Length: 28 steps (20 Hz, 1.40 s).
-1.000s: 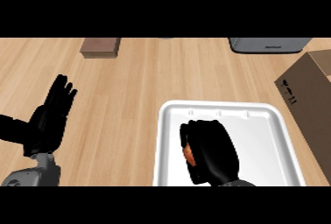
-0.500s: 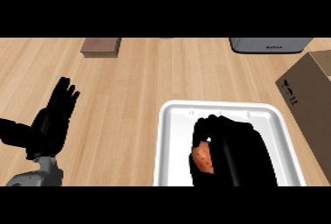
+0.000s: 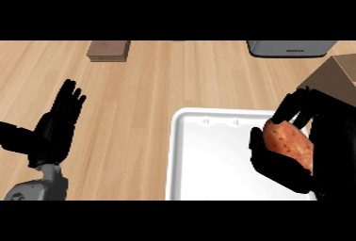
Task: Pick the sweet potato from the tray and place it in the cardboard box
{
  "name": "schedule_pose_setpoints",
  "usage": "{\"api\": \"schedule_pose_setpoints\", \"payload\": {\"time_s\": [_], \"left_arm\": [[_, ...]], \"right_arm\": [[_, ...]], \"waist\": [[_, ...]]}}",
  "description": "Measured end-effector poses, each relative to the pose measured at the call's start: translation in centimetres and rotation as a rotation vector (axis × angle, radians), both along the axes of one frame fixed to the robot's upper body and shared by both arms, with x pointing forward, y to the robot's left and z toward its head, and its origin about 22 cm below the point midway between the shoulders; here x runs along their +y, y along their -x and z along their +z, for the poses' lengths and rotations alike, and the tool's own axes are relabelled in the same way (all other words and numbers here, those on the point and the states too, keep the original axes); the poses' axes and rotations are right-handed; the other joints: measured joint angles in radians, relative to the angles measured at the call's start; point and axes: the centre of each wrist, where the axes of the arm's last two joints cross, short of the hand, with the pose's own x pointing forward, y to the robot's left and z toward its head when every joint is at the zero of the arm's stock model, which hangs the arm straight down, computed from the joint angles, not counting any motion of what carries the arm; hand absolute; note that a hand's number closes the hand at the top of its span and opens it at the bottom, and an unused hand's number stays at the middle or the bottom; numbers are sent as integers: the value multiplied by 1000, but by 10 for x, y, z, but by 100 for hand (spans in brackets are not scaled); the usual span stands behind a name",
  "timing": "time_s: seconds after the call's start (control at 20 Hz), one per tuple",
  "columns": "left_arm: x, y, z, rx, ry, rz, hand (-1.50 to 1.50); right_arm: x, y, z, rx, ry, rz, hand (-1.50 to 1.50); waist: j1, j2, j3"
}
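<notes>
The sweet potato [image 3: 288, 142] sits in the right hand [image 3: 295, 155], at the right side of the frame over the right part of the white tray [image 3: 208, 160]. The black fingers curl over its top end and the thumb side wraps along its left and lower edge, so the hand is clamped on it and only the orange-brown middle of it shows. Whether it touches the tray's floor or is lifted off it cannot be told from this steep view. The tray fills the lower middle and lower right of the frame, its bare white floor showing left of the hand. Just above and to the right of the hand, at the right edge, a corner of the cardboard box [image 3: 337, 75] comes into view; the fingertips lie close to its near edge. Along the top of the frame stand a small brown block [image 3: 109, 50] at upper left and a grey appliance [image 3: 290, 48] at upper right, both well apart from the tray. The left hand [image 3: 57, 126] rests open at the left of the frame, fingers straight and pointing up, over the bare wooden counter [image 3: 173, 80].
</notes>
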Motion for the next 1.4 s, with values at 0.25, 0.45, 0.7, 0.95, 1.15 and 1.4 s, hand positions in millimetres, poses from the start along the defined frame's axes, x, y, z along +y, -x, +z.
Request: {"api": "schedule_pose_setpoints", "payload": {"time_s": [0.25, 0.45, 0.7, 0.95, 1.15, 1.4], "left_arm": [[-1, -1, 3, -5, -6, 6, 0], [2, 5, 0, 2, -2, -2, 0], [-2, 2, 0, 3, 0, 1, 0], [-3, -5, 6, 3, 2, -5, 0], [-5, -3, 7, 3, 2, -9, 0], [-3, -3, 3, 6, -2, -8, 0]], "right_arm": [[-43, -14, 8, 20, -14, -82, 150], [-75, -30, 9, 17, -10, -141, 150], [-120, -51, 5, 21, 77, -226, 150], [-162, -76, -16, 56, 140, -262, 150], [-199, -93, -36, 106, 178, -274, 150], [-232, -101, -60, 359, 284, -305, -150]], "waist": [[0, 1, 0], [3, 1, 0], [2, 2, 1], [4, 3, 0], [8, 4, 1], [15, 4, -7]]}}
